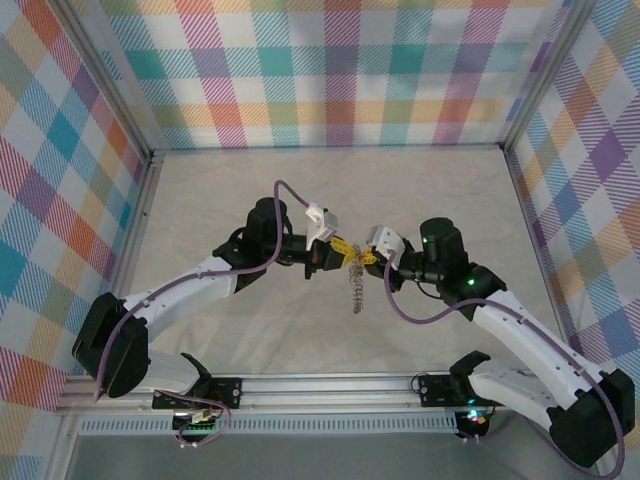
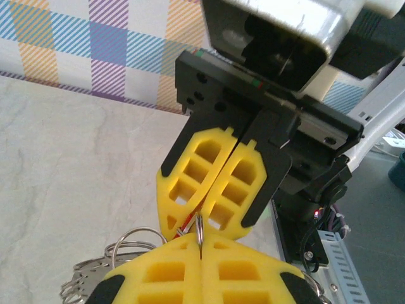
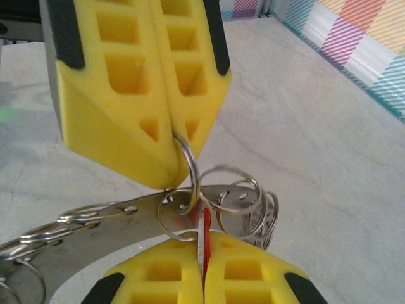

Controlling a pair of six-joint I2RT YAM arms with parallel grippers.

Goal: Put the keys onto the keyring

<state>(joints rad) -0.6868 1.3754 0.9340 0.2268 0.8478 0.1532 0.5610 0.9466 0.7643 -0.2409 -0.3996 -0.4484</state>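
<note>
Top external: left hand [image 1: 338, 252] and right hand [image 1: 367, 258] meet tip to tip at frame centre, above the surface [image 1: 250, 190]. The keyring [image 1: 356, 290] hangs from their junction, trailing down the frame. Left wrist: left hand [image 2: 201, 246] at the bottom edge, closed on a wire loop [image 2: 199, 229]; right hand [image 2: 195, 223] directly above it, also closed, with a red sliver in its seam. Right wrist: right hand [image 3: 204, 246] at the bottom, clamped on the red key [image 3: 205, 225], long axis vertical in frame. Left hand [image 3: 180, 158] at upper left pinches the wire loop [image 3: 188, 166], which threads the keyring's flat band [image 3: 95, 221]. The key lies just below the loop; contact cannot be told. Judged: the right hand, which carries the key, must feed it up into the loop.
</note>
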